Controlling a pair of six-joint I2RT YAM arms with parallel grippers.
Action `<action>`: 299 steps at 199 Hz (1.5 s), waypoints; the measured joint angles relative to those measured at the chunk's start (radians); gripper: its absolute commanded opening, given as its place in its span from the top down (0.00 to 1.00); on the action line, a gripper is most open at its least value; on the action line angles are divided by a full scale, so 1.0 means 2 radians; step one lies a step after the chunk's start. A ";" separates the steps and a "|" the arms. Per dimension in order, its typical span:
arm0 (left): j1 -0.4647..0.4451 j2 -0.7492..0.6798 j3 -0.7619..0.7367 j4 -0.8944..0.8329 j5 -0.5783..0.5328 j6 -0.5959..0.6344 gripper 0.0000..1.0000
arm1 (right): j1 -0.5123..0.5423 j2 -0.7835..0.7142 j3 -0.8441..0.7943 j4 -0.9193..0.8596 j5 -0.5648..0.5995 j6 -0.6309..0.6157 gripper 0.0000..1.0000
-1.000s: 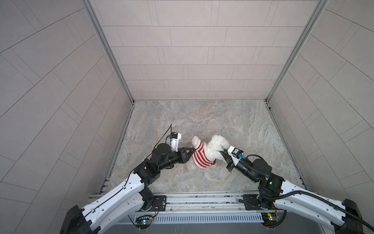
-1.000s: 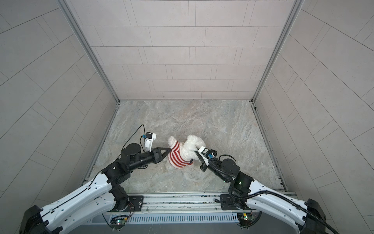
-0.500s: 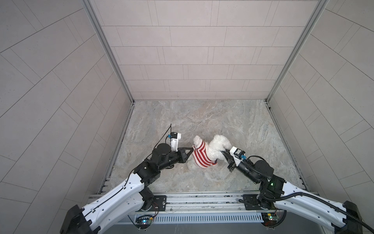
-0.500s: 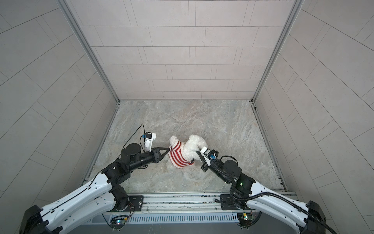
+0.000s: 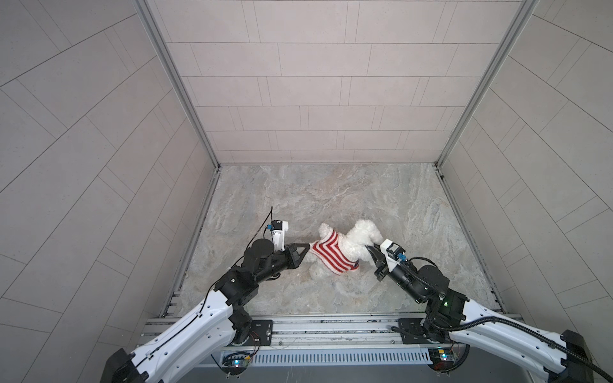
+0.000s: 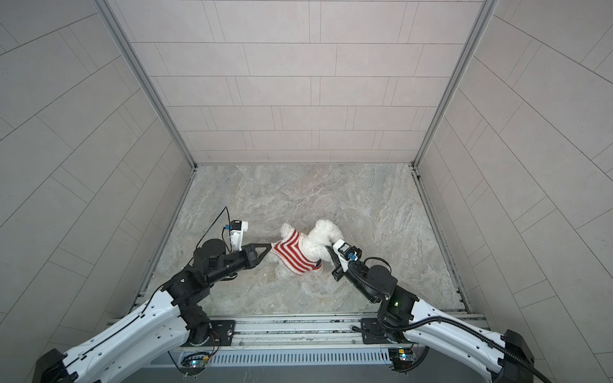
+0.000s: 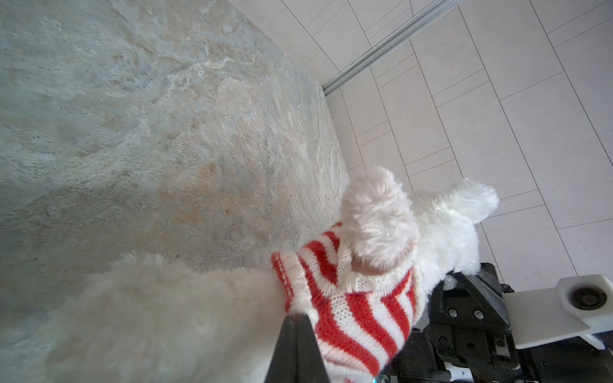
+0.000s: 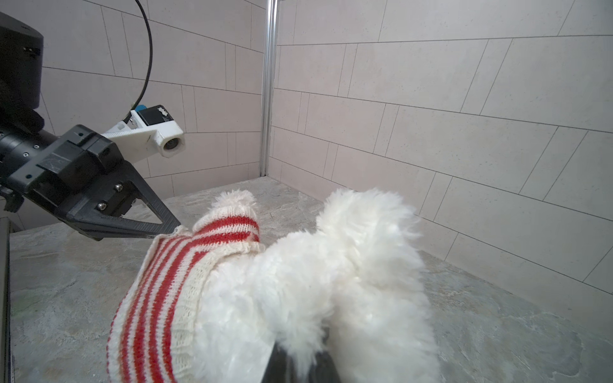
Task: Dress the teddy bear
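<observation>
The scene holds one teddy bear (image 5: 363,237), one striped sweater (image 5: 326,253) and one table (image 5: 331,192). There are two robot arms, the left arm (image 5: 199,320) and the right arm (image 5: 497,331). Each carries one pair of black fingers, so there are two pairs: the left fingers (image 5: 300,248) and the right fingers (image 5: 371,251). There are two white wrist cameras, the left wrist camera (image 5: 278,232) and the right wrist camera (image 5: 391,248). Three tiled walls are in view: the back wall (image 5: 315,99), the left wall (image 5: 99,149) and the right wall (image 5: 537,149). One metal rail (image 5: 331,326) is at the front.

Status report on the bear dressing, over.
Left gripper jaws shut on sweater edge. Right gripper jaws shut on teddy bear fur. Sweater around torso. Nothing in the way.
</observation>
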 measured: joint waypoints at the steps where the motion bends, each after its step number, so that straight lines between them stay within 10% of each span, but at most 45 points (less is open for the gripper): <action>1: 0.000 0.000 0.000 0.000 0.000 0.001 0.86 | 0.000 0.000 0.000 0.000 0.000 0.000 1.00; 119: -0.179 0.073 0.040 -0.024 -0.116 0.042 0.56 | -0.001 0.121 0.094 -0.064 0.058 0.057 1.00; 214: -0.212 0.222 0.067 0.033 -0.137 0.038 0.67 | -0.001 0.142 0.108 -0.083 0.066 0.102 1.00; 299: -0.212 0.235 0.073 0.038 -0.155 0.032 1.00 | -0.002 0.138 0.108 -0.085 0.066 0.105 1.00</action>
